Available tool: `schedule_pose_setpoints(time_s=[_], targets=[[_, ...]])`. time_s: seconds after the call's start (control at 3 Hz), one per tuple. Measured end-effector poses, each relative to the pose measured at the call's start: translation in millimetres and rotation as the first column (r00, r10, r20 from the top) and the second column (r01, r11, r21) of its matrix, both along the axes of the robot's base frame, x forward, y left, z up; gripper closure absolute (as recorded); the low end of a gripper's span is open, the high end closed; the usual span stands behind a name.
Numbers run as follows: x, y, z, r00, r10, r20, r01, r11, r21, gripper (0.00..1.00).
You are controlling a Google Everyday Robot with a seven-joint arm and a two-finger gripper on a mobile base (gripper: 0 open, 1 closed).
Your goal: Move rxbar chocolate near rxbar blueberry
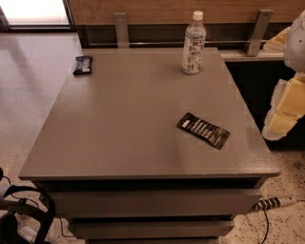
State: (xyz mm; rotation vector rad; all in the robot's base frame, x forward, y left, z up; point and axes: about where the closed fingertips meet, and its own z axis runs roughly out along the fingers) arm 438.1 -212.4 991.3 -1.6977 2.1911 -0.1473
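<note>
Rxbar chocolate (203, 130), awaiting a gripper in view beside the table at right, fully open, lies front-right on the surface (128, 119), well apart from rxbar blueberry (83, 65) at the far-left corner, where an overshot carry could drop it off the edge.

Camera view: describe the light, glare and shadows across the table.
Camera view: a bright window at top left is washed out white and glares off the floor; the table has an even dull sheen, no hard shadows; the bottle, black lettered bar and dark corner bar cast almost none; the gripper sits at the right edge, beside the table, evenly lit.
</note>
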Motion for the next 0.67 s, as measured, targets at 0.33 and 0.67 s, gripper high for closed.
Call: schedule_pose_setpoints(time_s=[0.33,0.67], targets=[[0.1,-0.1,-0.7,1.0,-0.002,0.0,0.002,1.0,0.006,0.0],[1.0,-0.6,-6.2,0.9999,-0.016,-0.001,0.016,0.999,0.052,0.0]])
